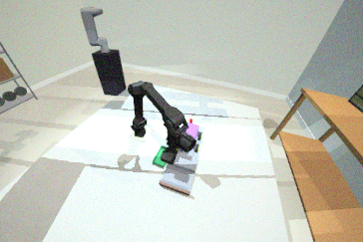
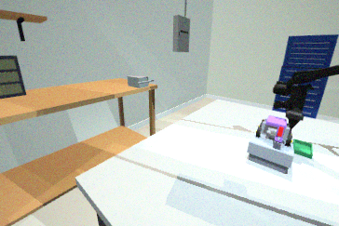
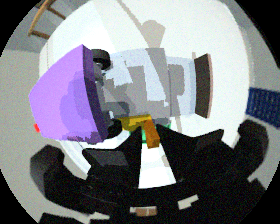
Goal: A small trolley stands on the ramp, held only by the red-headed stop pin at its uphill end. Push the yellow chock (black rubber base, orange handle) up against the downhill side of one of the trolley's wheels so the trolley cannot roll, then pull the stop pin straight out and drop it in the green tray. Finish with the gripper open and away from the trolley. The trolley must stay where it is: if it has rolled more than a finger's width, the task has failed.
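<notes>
The trolley [image 3: 67, 103], with a purple top, stands on the grey ramp [image 3: 157, 86]; it also shows in the top view [image 1: 193, 129] and the exterior view [image 2: 276, 126]. The red-headed stop pin [image 1: 191, 120] stands at its uphill end, and its red head peeks out in the wrist view [image 3: 36, 125]. The chock's orange handle [image 3: 138, 123] lies low against the trolley's side near a wheel; its yellow body shows beside the wheel. My gripper [image 3: 148, 127] is around the handle with the fingers parted slightly wider than it. The gripper [image 1: 172, 154] hangs low beside the ramp.
The green tray lies on the table right next to the ramp, under my arm; it also shows in the exterior view [image 2: 303, 148]. A wooden bench and shelf [image 1: 319, 168] stand off the table to the right.
</notes>
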Robot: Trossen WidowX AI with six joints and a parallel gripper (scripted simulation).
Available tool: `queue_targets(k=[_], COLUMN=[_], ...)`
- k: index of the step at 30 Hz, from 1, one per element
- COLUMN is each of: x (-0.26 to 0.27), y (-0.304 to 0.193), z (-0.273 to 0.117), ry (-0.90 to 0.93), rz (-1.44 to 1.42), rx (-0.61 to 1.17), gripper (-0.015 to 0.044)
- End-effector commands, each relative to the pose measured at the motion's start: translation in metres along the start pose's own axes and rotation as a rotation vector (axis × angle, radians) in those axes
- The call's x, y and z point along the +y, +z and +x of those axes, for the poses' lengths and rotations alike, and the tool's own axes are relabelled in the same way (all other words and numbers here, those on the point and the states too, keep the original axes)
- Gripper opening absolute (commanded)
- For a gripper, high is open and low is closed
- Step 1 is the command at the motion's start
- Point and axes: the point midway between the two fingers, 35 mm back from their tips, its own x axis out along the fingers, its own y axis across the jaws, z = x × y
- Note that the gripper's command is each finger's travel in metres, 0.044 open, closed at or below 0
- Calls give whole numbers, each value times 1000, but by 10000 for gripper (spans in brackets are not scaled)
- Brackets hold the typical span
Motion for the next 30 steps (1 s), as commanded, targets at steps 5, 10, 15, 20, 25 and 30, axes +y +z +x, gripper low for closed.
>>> queue_targets(k=[5, 10, 15, 20, 25, 30], x=[0, 0, -1, -1, -1, 3], y=[0, -1, 0, 0, 0, 19], z=[-5, -24, -41, -58, -51, -59], ry=[2, 6, 6, 6, 3, -67], rz=[-2, -2, -2, -2, 1, -40], rx=[-1, -4, -4, -4, -4, -93], gripper=[190, 190, 190, 190, 295, 190])
